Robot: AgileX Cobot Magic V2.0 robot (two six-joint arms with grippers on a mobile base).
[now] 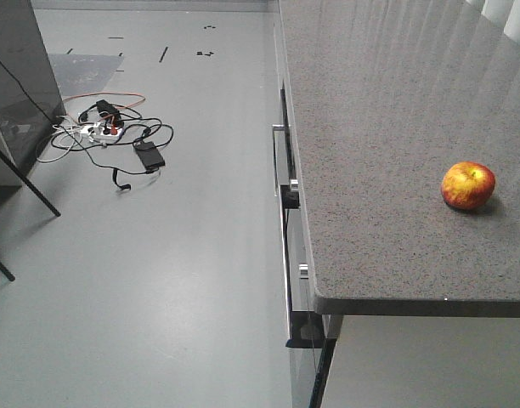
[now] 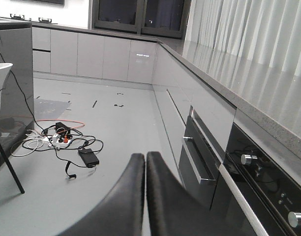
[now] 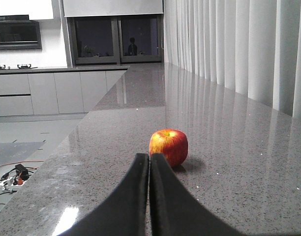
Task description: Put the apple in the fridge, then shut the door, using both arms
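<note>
The apple (image 1: pixel 468 185), red with a yellow-orange patch, sits on the grey speckled countertop (image 1: pixel 387 127) near its right front. In the right wrist view the apple (image 3: pixel 168 146) lies just beyond and slightly right of my right gripper (image 3: pixel 150 156), which is shut and empty above the counter. My left gripper (image 2: pixel 145 156) is shut and empty, held over the floor beside the cabinet fronts. The fridge and its door are out of view.
A tangle of cables with a power strip and a black adapter (image 1: pixel 107 134) lies on the grey floor. Dark table legs (image 1: pixel 22 178) stand at the left. Drawers with metal handles (image 2: pixel 199 164) and oven knobs (image 2: pixel 247 159) line the counter front. White curtains (image 3: pixel 239 44) hang behind the counter.
</note>
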